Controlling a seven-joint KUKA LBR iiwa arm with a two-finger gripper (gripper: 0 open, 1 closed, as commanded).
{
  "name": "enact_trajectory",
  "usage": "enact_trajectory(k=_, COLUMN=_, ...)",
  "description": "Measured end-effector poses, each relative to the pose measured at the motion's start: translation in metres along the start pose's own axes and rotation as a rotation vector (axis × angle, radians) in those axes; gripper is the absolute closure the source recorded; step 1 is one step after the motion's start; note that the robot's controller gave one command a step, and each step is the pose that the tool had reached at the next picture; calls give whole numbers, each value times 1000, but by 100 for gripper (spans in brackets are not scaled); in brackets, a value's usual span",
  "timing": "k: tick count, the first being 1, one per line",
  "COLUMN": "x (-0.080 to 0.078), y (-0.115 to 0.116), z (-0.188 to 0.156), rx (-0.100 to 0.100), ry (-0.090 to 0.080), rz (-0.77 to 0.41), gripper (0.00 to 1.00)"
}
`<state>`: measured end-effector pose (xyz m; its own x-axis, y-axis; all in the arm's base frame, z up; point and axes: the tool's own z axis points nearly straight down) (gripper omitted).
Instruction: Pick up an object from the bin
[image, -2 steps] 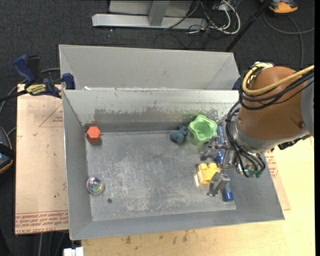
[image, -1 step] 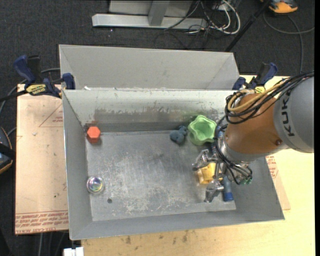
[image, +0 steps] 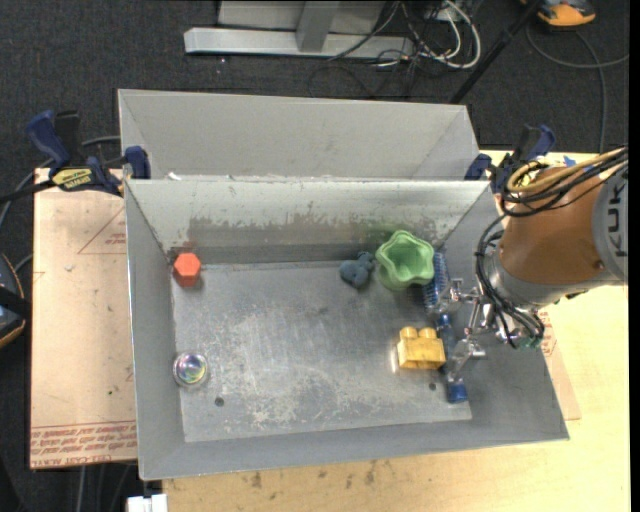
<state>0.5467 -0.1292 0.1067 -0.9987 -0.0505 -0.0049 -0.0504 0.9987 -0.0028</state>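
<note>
Orange block (image: 186, 268): back-left corner of the bin (image: 300, 340)
Clear ball (image: 190, 369): front-left corner
Green cup (image: 405, 260): back right, beside a dark blue lump (image: 355, 271)
Yellow block (image: 421, 349): right side, forward of the cup
Gripper (image: 460, 350): low, just right of the Yellow block; open or closed, can't tell

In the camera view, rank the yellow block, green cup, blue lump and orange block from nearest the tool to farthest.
1. Yellow block, next to the tool.
2. Green cup, back right.
3. Blue lump, left of the cup.
4. Orange block, back-left corner.
</note>
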Motion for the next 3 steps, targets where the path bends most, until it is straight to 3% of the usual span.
enact_trajectory(k=1, x=7, y=6, z=34, rx=-4, ry=-2, rz=63, gripper=0)
enact_trajectory(k=2, x=5, y=6, z=31, rx=-2, ry=-9, rz=62, gripper=100)
enact_trajectory(k=3, x=25, y=14, z=-116, rx=-1, ry=-3, rz=-243, gripper=100)
